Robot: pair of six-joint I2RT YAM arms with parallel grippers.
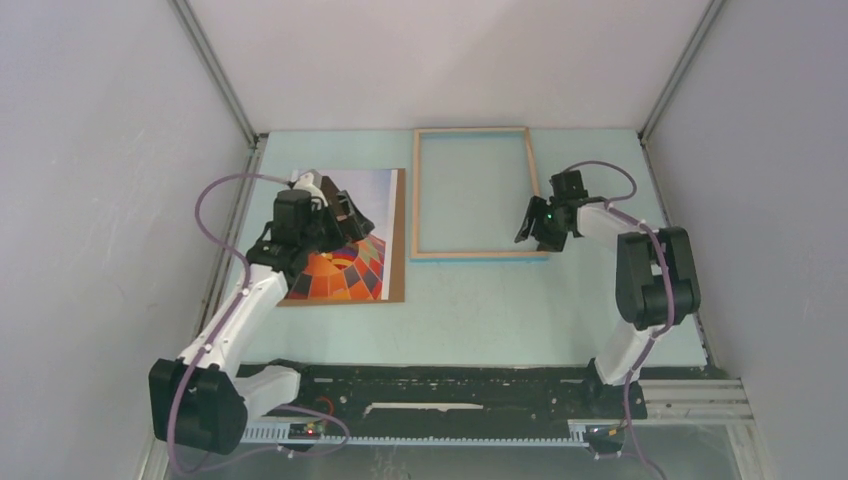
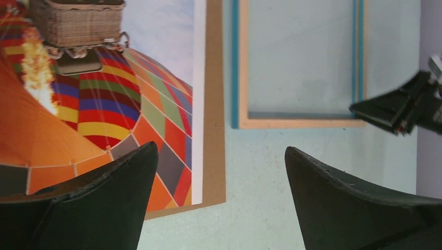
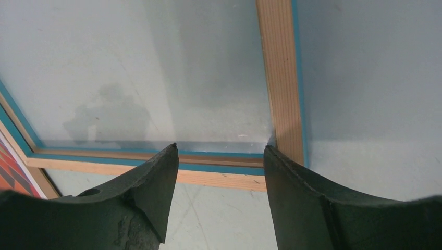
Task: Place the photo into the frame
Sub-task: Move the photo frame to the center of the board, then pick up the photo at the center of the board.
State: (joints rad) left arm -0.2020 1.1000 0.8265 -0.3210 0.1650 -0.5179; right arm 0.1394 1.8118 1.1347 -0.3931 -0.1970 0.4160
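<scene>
Photo (image 1: pixel 345 272): on brown board (image 1: pixel 400 240), left of frame (image 1: pixel 470 255); thin, probably bendy.
Hold: you should pinch its right edge.
Fingers: left fingers (image 2: pixel 104 198) wide open over photo, right fingers (image 3: pixel 140 192) partly open, both empty.

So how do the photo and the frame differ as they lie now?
The photo is a solid, colourful balloon print; the frame is an open wooden rectangle, table visible through it. The photo lies on a brown backing board; the frame lies directly on the table. Both lie flat, side by side, neither gripped.
</scene>
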